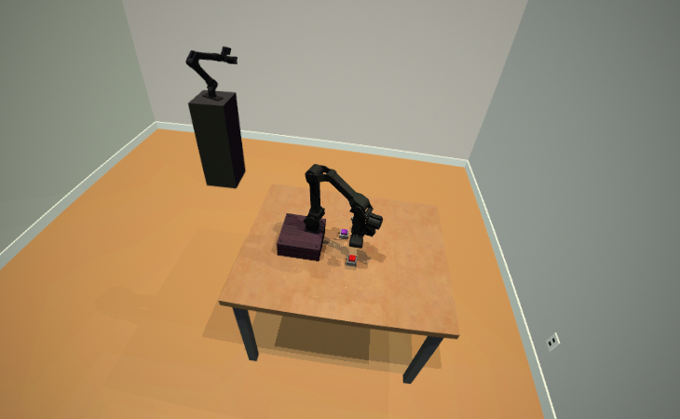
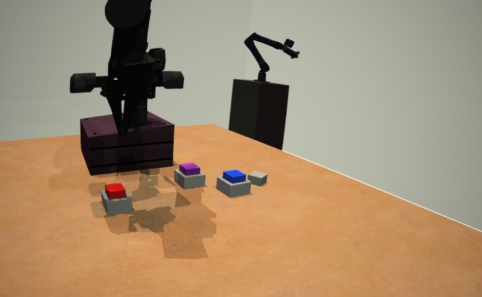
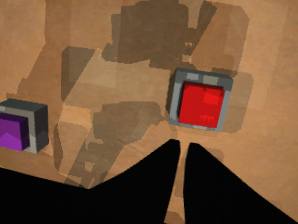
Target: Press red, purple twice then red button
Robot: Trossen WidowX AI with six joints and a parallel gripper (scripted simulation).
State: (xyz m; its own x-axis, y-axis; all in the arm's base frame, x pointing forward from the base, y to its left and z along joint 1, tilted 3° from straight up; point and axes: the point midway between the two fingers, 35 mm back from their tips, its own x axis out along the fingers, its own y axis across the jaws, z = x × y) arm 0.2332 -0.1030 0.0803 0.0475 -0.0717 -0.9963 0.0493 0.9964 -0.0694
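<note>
The red button point(image 1: 351, 258) point(image 2: 115, 190) point(image 3: 201, 104) sits in its grey housing on the table, raised. The purple button point(image 1: 343, 232) point(image 2: 189, 168) point(image 3: 13, 129) stands in its own grey housing to one side of it. My gripper point(image 2: 121, 132) point(image 3: 182, 150) point(image 1: 356, 242) is shut with nothing between the fingers. It hangs well above the table, near the red button and clear of it, fingertips pointing down. In the wrist view the red button lies just beyond the fingertips and the purple button is at the left edge.
A blue button point(image 2: 234, 175) in a grey housing and a small grey block point(image 2: 257, 177) stand right of the purple button. The arm's dark purple base box point(image 2: 126, 146) point(image 1: 301, 240) stands behind the buttons. A second arm on a black pedestal point(image 1: 217, 138) stands off the table.
</note>
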